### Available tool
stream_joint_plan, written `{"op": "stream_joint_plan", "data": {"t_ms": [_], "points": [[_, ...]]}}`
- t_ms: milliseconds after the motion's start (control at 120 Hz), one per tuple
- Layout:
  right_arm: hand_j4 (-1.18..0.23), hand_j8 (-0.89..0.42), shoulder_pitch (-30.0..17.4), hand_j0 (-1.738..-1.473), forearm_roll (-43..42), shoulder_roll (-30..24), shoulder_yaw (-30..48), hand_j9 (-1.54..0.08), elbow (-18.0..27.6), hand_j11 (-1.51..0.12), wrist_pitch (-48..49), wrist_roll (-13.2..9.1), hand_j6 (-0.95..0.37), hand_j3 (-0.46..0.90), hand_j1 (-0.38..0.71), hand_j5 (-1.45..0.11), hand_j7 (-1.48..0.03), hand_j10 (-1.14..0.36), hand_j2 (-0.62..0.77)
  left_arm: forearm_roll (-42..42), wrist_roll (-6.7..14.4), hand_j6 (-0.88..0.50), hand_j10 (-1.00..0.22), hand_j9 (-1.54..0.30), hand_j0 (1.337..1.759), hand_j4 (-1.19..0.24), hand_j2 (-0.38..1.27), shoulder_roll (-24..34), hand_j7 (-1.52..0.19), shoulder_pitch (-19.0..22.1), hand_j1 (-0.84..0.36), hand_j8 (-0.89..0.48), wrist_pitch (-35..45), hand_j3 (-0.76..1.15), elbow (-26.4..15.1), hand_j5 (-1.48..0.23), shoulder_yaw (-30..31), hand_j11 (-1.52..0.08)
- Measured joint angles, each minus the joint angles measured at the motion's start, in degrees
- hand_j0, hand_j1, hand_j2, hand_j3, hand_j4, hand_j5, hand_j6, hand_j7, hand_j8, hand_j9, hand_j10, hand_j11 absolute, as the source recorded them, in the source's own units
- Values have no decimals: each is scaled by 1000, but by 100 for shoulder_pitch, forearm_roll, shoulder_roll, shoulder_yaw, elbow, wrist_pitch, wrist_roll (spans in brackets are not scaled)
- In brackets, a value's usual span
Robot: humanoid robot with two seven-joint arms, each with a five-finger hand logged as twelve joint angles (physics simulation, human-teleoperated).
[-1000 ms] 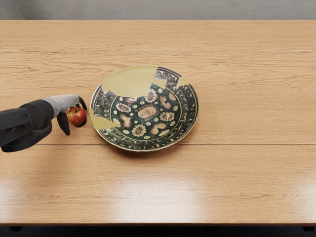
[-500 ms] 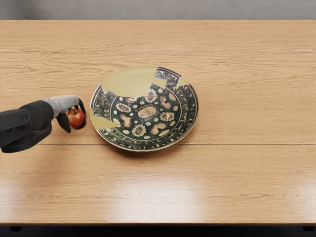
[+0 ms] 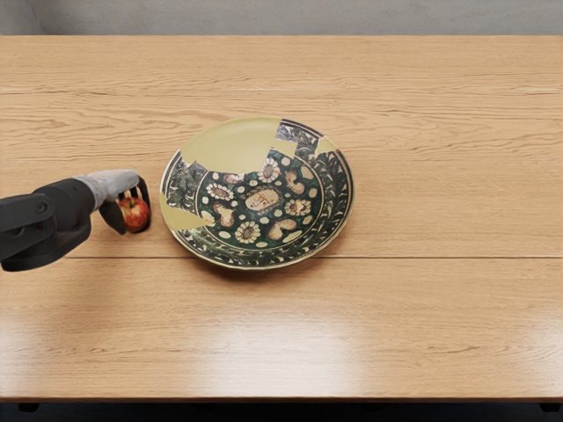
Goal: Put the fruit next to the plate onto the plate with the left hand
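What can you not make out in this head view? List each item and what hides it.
1. Head view: apple's left side, covered by the left hand closed around it.
2. Head view: left arm's upper part, cut off by the left edge.
3. Head view: right hand, out of frame altogether.

Simulated tabletop test scene: plain wooden table (image 3: 396, 334), flat grey backdrop (image 3: 281, 16), one ornate plate (image 3: 237, 145).

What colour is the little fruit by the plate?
The fruit is red with some yellow, in the head view.
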Motion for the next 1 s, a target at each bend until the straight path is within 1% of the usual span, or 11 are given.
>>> {"op": "stream_joint_plan", "data": {"t_ms": [125, 342, 567, 592, 667, 758, 917, 950, 975, 983, 1000], "points": [[-13, -12, 0, -1658, 0, 0, 0, -17, 0, -17, 0, 0, -12, 0, -334, -17, -17, -13, -3, -52, -1, -420, -601, -809, 1654, -512, 184, 4, -811, -30, -293, -562, -6, 0, 5, -798, -7, -810], [-13, -12, 0, -1658, 0, 0, 0, -17, 0, -17, 0, 0, -12, 0, -334, -16, -17, -13, -3, -317, -1, -433, -617, -838, 1653, -524, 132, 69, -841, -137, -253, -571, 2, 0, 103, -835, -64, -839], [-13, -12, 0, -1658, 0, 0, 0, -17, 0, -17, 0, 0, -12, 0, -334, -17, -17, -13, -3, -459, -1, -436, -635, -861, 1654, -522, 248, 261, -867, -311, -256, -578, -3, 0, 181, -868, -92, -862], [-13, -12, 0, -1658, 0, 0, 0, -17, 0, -17, 0, 0, -12, 0, -334, -17, -17, -13, -3, -473, -1, -440, -636, -862, 1654, -528, 235, 269, -868, -356, -257, -583, -4, 0, 184, -871, -110, -863], [-13, -12, 4, -1658, 0, 0, 0, -17, 0, -17, 0, 0, -12, 0, -334, -16, -17, -12, -3, -543, -2, -439, -639, -864, 1655, -525, 306, 375, -864, -574, -268, -576, -7, 0, 189, -873, -150, -866], [-12, -12, 7, -1658, 0, 0, 0, -16, 0, -16, 0, 0, -12, 0, -334, -16, -16, -12, -3, -711, -2, -439, -643, -866, 1655, -519, 295, 387, -863, -840, -272, -575, -21, 0, 192, -879, -175, -868], [-13, -12, 11, -1658, 0, 0, 0, -17, 0, -17, 0, 0, -12, 0, -334, -17, -17, -13, -3, -1069, -2, -440, -644, -871, 1655, -514, 233, 361, -863, -1158, -259, -572, -49, 0, 186, -885, -220, -873], [-13, -13, 11, -1658, 0, 0, 0, -17, 0, -17, 0, 0, -12, 0, -333, -17, -17, -13, -3, -1172, -2, -455, -646, -870, 1655, -511, 279, 337, -864, -1265, -262, -574, -65, 0, 184, -879, -228, -872], [-13, -13, 13, -1658, 0, 0, 0, -17, 0, -17, 0, 0, -13, 0, -333, -17, -17, -13, -3, -1247, -2, -438, -646, -871, 1655, -518, 271, 321, -863, -1336, -270, -569, -78, 0, 182, -878, -235, -873], [-13, -13, 13, -1658, 0, 0, 0, -17, 0, -17, 0, 0, -12, 0, -333, -17, -17, -13, -3, -1280, -2, -436, -646, -870, 1655, -513, 306, 319, -864, -1375, -268, -571, -87, 0, 182, -881, -237, -872], [-13, -12, 13, -1658, 0, 0, 0, -17, 0, -17, 0, 0, -12, 0, -334, -17, -17, -12, -3, -1325, -2, -443, -646, -870, 1656, -512, 287, 313, -863, -1422, -277, -577, -100, 0, 181, -880, -243, -872]]}}
